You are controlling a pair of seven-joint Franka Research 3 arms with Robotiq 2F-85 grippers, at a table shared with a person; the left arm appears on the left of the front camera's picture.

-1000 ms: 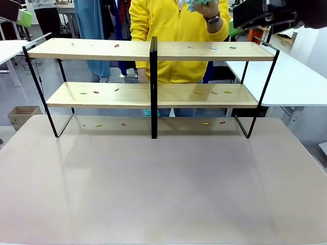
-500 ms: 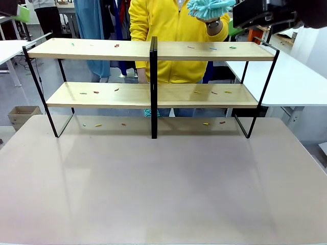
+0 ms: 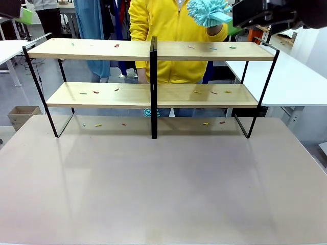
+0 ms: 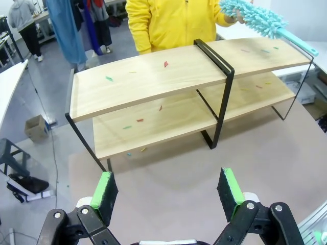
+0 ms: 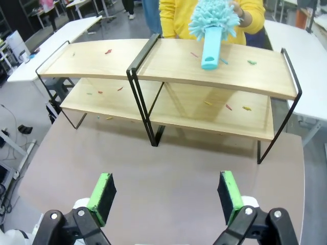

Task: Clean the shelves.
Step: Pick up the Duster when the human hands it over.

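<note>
Cleaning not begun: scraps dot the shelves.
Person holds a duster far right; left fingers and right fingers gape empty.

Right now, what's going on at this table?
A person at the far side holds a teal duster up above the right half of the shelves, its handle end toward the robot's side. Small coloured scraps lie on both boards and on the table under the rack. The left gripper and the right gripper are open, hold nothing, and hover over the near side of the table.
</note>
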